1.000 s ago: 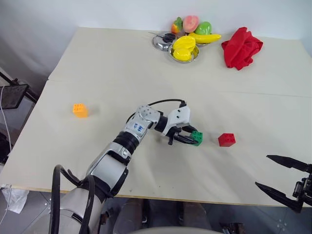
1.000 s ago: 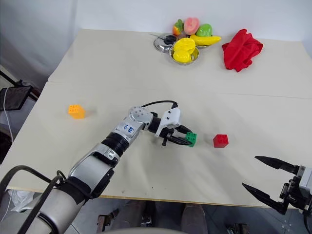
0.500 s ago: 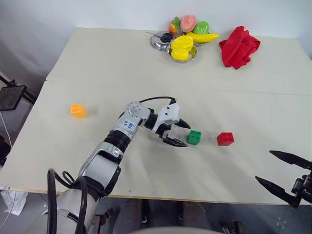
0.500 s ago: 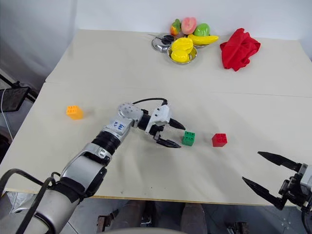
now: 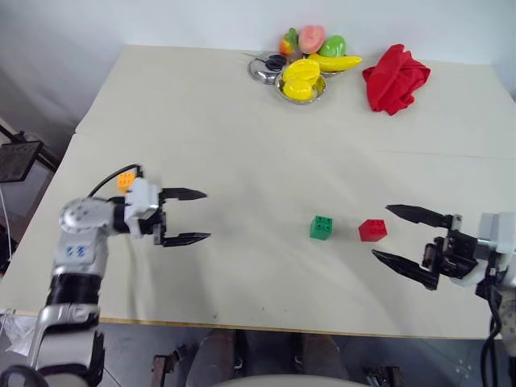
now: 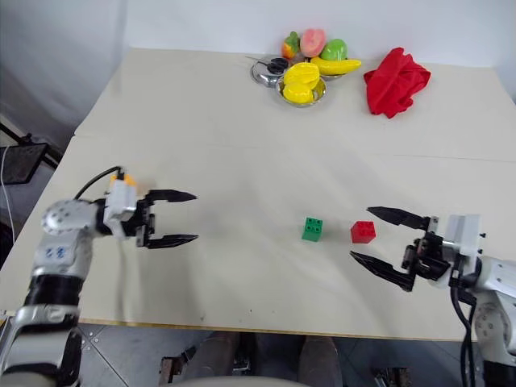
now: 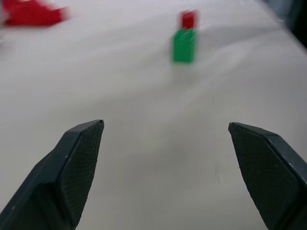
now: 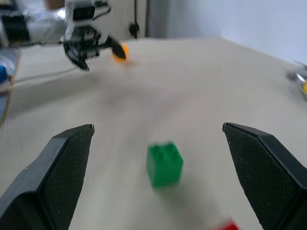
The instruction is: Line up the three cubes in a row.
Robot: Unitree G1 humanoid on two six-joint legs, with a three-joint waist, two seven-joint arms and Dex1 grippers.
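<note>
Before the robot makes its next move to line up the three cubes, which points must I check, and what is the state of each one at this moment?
1. Left gripper open and empty: ok.
2. Right gripper open and empty: ok.
3. Green cube and red cube side by side with a small gap, both upright on the table: ok.
4. Orange cube in the row: not ok; it sits far off, partly hidden behind the left gripper's wrist.
5. Free room on the table beside the green cube for the orange one: ok.
</note>
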